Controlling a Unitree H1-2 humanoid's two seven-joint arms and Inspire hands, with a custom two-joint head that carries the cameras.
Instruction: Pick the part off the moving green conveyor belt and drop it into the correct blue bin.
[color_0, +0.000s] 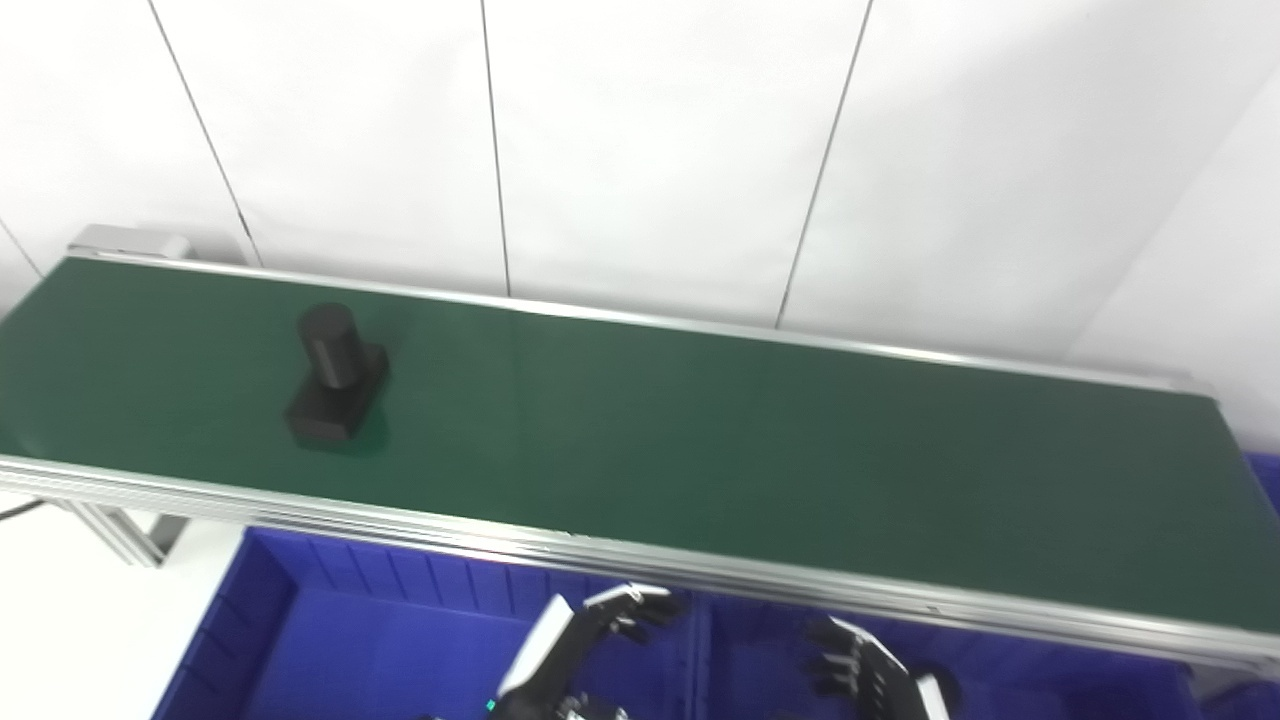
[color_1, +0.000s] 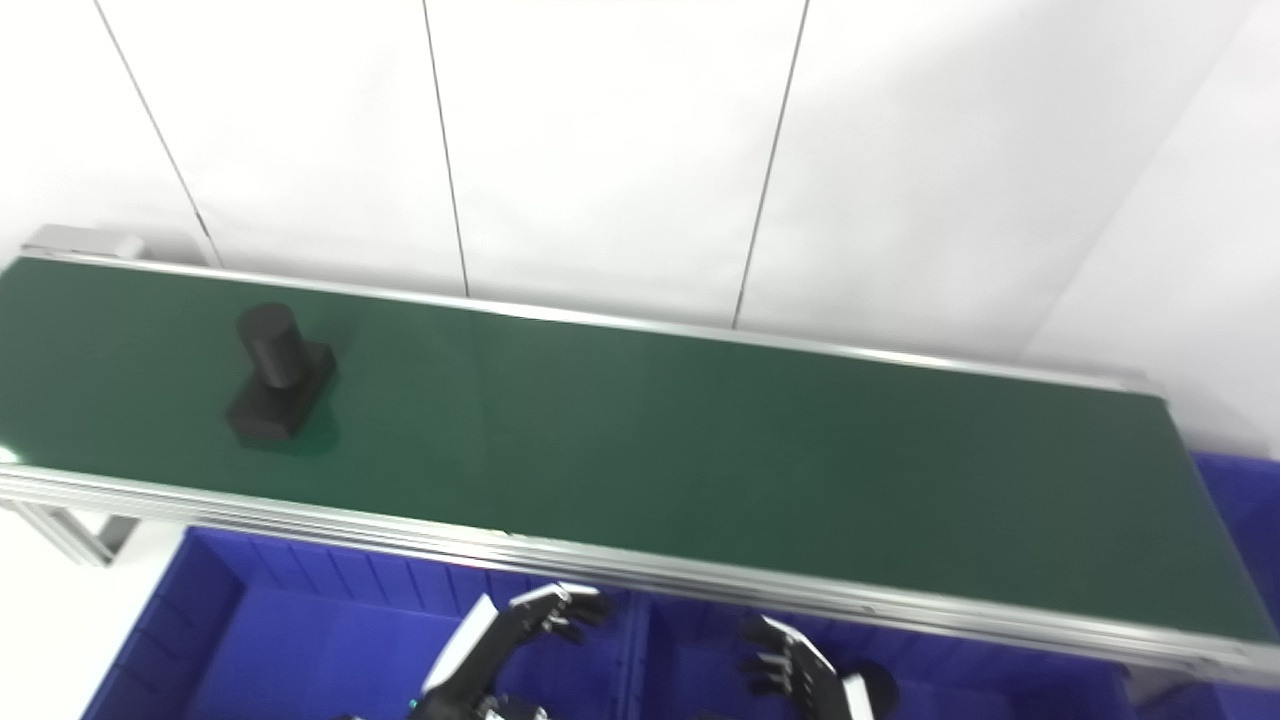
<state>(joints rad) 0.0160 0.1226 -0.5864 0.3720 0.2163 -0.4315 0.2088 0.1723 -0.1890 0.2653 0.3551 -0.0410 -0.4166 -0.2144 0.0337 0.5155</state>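
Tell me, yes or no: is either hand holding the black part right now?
No. The black part stands alone on the green belt, while the left hand and right hand hang empty below it.

white panelled wall (color_0: 660, 150) | behind everything (thin dark seams) | pale floor (color_0: 60, 620) lower left

Both head cameras sit above and behind the left hand (color_0: 600, 640) and right hand (color_0: 870, 675), looking forward and down past them. Just beyond the hands the green conveyor belt (color_0: 700, 450) runs across nearly the whole width of each view, with the white wall (color_0: 650, 150) behind it. Blue bins (color_0: 330, 630) fill the bottom edge beneath the hands. The right eye view shows the same scene shifted slightly leftward; both are mid-range and slightly tilted.
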